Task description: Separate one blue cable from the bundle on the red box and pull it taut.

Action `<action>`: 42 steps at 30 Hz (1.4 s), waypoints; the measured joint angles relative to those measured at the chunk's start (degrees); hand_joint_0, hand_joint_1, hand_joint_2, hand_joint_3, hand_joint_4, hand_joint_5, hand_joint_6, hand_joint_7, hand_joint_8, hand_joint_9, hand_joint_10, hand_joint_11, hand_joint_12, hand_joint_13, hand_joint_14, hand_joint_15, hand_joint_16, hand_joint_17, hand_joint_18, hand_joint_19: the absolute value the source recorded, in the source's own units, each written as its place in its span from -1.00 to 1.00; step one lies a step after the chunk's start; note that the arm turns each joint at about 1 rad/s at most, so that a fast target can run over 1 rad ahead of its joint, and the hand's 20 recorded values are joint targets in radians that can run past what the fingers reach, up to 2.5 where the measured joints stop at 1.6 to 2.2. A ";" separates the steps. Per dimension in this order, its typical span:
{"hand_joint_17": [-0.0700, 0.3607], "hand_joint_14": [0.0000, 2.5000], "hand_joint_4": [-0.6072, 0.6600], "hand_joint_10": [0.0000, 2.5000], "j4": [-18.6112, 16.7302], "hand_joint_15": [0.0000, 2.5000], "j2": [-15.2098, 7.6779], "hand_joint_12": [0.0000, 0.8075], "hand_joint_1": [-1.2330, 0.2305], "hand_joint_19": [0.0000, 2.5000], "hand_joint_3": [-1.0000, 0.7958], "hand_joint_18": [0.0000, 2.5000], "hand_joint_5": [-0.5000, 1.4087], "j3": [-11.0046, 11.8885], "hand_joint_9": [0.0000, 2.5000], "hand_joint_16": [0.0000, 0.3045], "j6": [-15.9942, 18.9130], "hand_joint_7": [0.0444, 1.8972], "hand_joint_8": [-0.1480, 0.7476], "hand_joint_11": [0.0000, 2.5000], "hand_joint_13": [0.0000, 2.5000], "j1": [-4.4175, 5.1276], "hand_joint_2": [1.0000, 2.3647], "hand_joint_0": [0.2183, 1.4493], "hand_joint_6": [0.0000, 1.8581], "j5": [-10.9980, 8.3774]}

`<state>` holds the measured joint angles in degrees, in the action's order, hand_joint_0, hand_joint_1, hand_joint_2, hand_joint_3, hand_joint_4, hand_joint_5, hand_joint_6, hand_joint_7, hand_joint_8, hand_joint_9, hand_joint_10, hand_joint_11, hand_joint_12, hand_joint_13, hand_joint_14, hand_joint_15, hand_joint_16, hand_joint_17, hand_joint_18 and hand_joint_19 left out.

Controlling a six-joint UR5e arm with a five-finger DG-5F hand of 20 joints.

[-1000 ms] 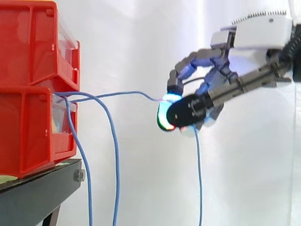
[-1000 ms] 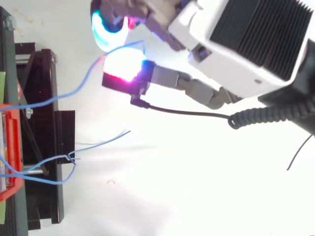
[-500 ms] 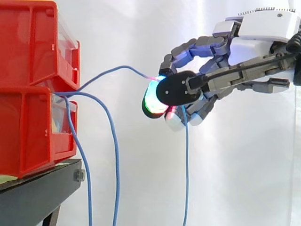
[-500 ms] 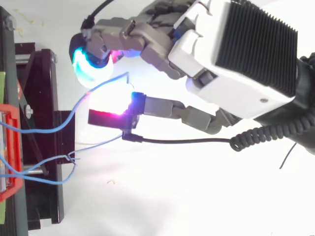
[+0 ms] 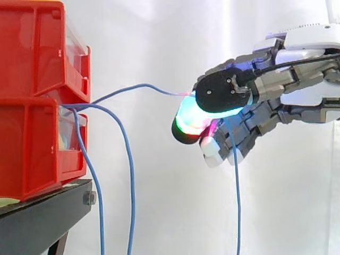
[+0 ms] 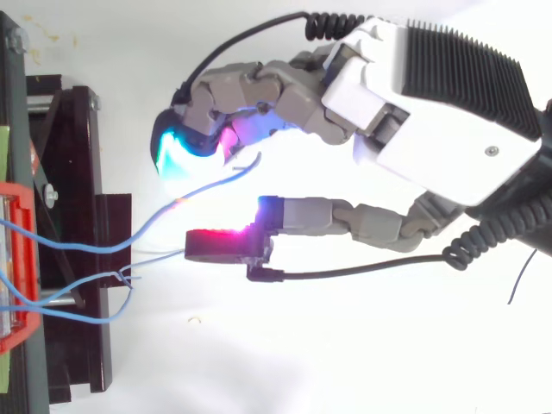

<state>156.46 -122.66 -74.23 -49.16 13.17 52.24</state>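
Observation:
Two red bins [image 5: 32, 143] are stacked at the left on a black stand [image 5: 42, 218]. Several blue cables come out between them. One blue cable [image 5: 138, 86] runs from the bins rightward and slightly up into my hand [image 5: 276, 90]. My hand is half open around it, letting it pass between a glowing pad and the curled fingers. This cable still bows a little, and its free end hangs straight down below the hand. From above, the same cable [image 6: 129, 233] stretches from the red bin [image 6: 13, 259] to the hand [image 6: 431, 112].
Two other blue cables [image 5: 130, 186] droop from the bins in loops below the one in my hand. In the top view they meet in a small knot [image 6: 121, 278] over the stand [image 6: 78, 172]. A white curtain hangs behind.
My hand has moved right, away from the bins, and a little lower, carrying the cable with it. The cable's hump has flattened. The loose cables have not moved.

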 measured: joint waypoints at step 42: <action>-0.17 -0.99 0.22 -0.99 18.18 -0.72 -0.04 -0.06 -0.07 -0.60 -0.43 -0.40 -0.61 2.32 -0.23 -0.68 41.09 0.02 0.13 -0.67 -0.33 1.95 -1.00 -0.48 -0.15 2.51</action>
<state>174.64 -122.70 -71.91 -8.07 15.12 54.75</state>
